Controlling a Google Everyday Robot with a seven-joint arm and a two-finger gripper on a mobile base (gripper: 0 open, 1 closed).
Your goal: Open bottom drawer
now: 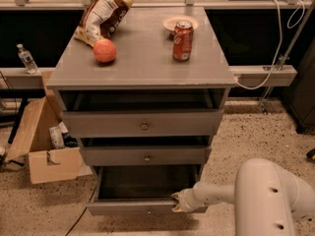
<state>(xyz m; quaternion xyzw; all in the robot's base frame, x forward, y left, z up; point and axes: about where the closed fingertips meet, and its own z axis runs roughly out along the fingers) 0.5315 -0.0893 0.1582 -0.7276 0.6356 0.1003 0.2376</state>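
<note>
The gripper [178, 202] is sitting at the right end of the bottom drawer's [123, 208] front edge, touching or just over its top lip, well to the right of the centre; whether it is clamped on that lip or standing apart, I cannot tell. The bottom drawer is standing well out from the cabinet, its dark inside showing, so the task is looking nearly done. The main risk is coming from that off-centre contact: a pull at one corner is likely to be skewing the drawer and jamming it, or letting the gripper slip off the thin edge. A long pull may also be bringing the drawer out of the cabinet altogether and dropping it on the speckled floor [231, 146]. The white arm [266, 195] is reaching in low from the right, with nothing lying between it and the drawer. Above, the middle drawer [118, 156] and top drawer [108, 124] are standing slightly ajar. On the cabinet top [142, 70] a soda can [182, 41], a small plate [170, 22], an orange ball [105, 50] and a snack bag [101, 16] are resting; a hard jerk may be tipping the can. A cardboard box [42, 154] is lying left, clear of the drawer's path.
</note>
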